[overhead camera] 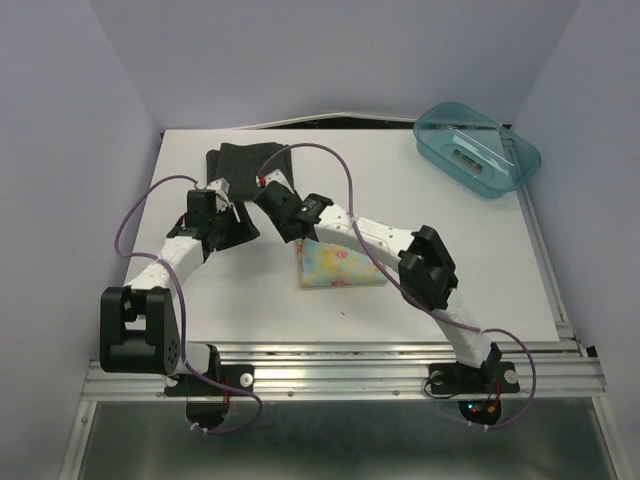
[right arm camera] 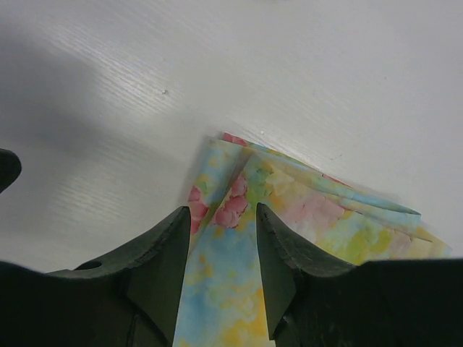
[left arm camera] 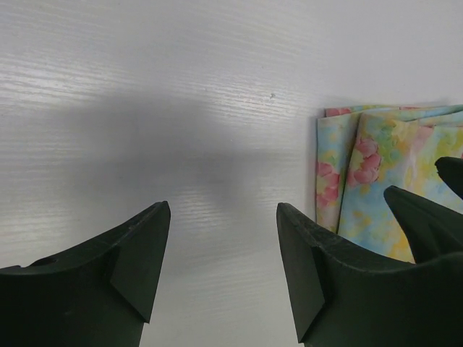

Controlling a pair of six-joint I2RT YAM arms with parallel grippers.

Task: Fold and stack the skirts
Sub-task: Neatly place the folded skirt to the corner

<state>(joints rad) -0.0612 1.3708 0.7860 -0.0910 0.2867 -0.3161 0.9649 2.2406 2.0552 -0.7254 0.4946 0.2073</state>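
The pastel floral skirt (overhead camera: 338, 266) lies folded in a small rectangle near the table's middle. The dark charcoal skirt (overhead camera: 245, 160) lies flat at the back left. My right gripper (overhead camera: 290, 232) is open, fingers down over the floral skirt's back-left corner; in the right wrist view (right arm camera: 221, 217) the floral skirt (right arm camera: 289, 210) shows between the jaws, and I cannot tell whether they touch it. My left gripper (overhead camera: 240, 228) is open and empty over bare table; the left wrist view (left arm camera: 221, 217) shows the floral skirt (left arm camera: 376, 166) just to its right.
A translucent teal bin (overhead camera: 478, 150) stands at the back right corner. The white table (overhead camera: 450, 260) has walls close on the left and back. The two grippers are close together; the right finger (left arm camera: 419, 210) shows in the left wrist view.
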